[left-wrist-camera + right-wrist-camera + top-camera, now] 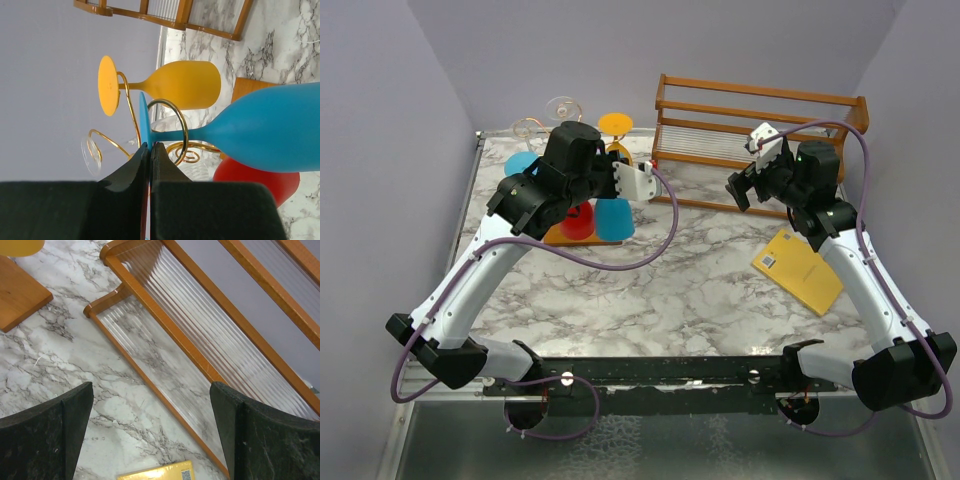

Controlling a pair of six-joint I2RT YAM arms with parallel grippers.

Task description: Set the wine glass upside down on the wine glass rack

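The wine glass rack, gold wire (182, 125) on an orange-brown base (250, 87), stands at the back left (560, 236). A blue wine glass (270, 132) hangs upside down from it, its stem inside a gold wire loop; it also shows in the top view (615, 218). My left gripper (150, 145) is shut on the rim of this glass's foot, at the rack (612, 178). A yellow glass (185, 82), a red glass (260, 182) and a clear glass (92, 150) also hang there. My right gripper (152, 390) is open and empty above the table (748, 190).
A large brown wooden slatted shelf (760, 125) stands at the back right, just beyond the right gripper (200, 355). A yellow book (798, 268) lies on the marble table near the right arm. Grey walls close in the back and sides.
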